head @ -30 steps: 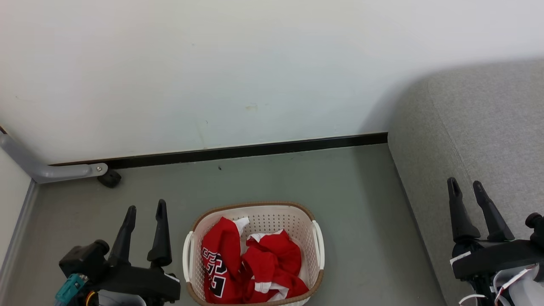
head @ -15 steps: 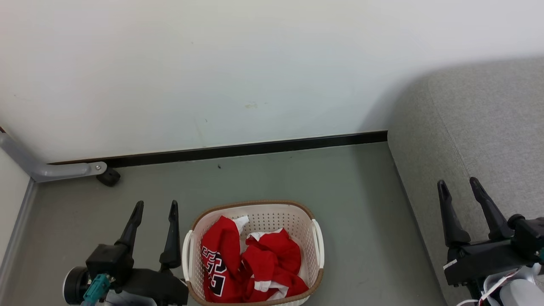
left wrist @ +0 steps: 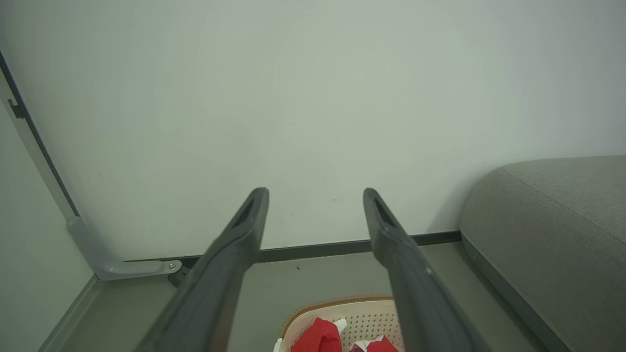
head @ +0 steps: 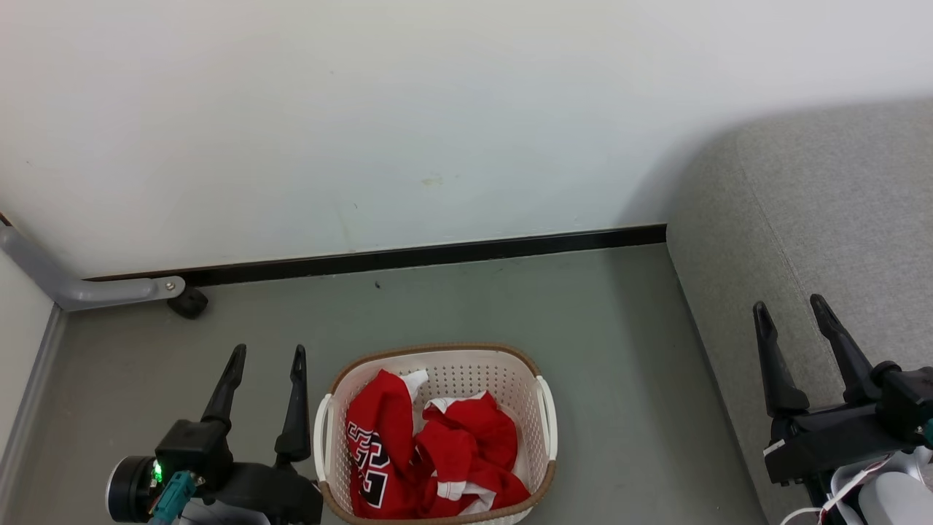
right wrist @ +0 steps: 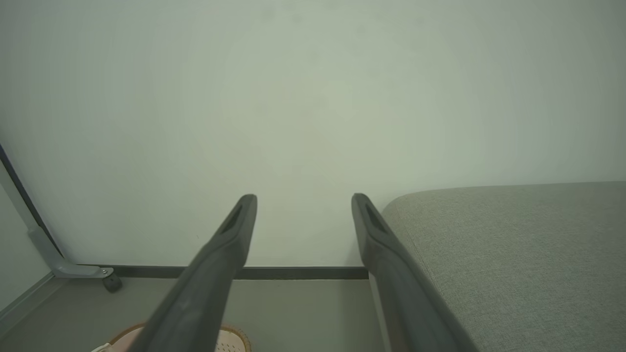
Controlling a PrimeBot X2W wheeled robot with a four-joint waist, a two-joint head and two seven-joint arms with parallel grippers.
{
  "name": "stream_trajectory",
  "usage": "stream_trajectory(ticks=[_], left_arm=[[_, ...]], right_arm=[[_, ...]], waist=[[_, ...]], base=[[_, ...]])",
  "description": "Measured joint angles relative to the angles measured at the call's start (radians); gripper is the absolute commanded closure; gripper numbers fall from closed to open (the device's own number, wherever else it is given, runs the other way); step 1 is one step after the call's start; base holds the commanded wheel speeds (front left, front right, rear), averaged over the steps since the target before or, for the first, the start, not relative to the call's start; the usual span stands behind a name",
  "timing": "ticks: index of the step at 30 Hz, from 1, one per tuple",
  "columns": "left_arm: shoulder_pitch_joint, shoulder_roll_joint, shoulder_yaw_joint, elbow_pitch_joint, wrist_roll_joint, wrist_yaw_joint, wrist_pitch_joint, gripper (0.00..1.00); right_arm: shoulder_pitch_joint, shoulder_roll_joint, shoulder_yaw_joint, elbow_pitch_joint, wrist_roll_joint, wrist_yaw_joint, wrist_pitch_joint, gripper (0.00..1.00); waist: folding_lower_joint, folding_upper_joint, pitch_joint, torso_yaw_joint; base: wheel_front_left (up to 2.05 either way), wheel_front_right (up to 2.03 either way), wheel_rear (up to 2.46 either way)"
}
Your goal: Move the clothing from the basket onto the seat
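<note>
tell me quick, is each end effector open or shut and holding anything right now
Left end effector: open, empty, beside the basket.
Right end effector: open, empty, by the seat.

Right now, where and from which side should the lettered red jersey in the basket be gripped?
Pinch the lettered jersey's bunched far end from above: the basket walls block side approaches, and the open left pincer stands nearest.

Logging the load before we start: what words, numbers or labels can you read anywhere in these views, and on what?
On the lettered red garment in the basket: large black white-outlined characters, turned sideways and creased; possibly digits, but not readable with certainty.
On the other red garment, the seat and the wall: no text to be seen.
</note>
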Motion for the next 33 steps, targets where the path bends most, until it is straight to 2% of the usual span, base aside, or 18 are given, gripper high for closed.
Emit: stream_trajectory(ticks=[20, 33], left_arm=[[-0.002, -0.004, 0.007, 0.01, 0.0, -0.019, 0.0, 0.0], [-0.007, -0.005, 0.017, -0.002, 0.0, -0.035, 0.0, 0.0]], right_arm=[[0.0, 0.019, -0.015, 0.007, 0.0, 0.006, 0.0, 0.0], [0.0, 0.04, -0.027, 0.001, -0.001, 0.01, 0.0, 0.0]], waist=[[-0.0001, 0.0, 0.002, 0.0], [0.0, 0.0, 0.047, -0.009]], base=[[0.0, 0.0, 0.0], [0.0, 0.0, 0.0]])
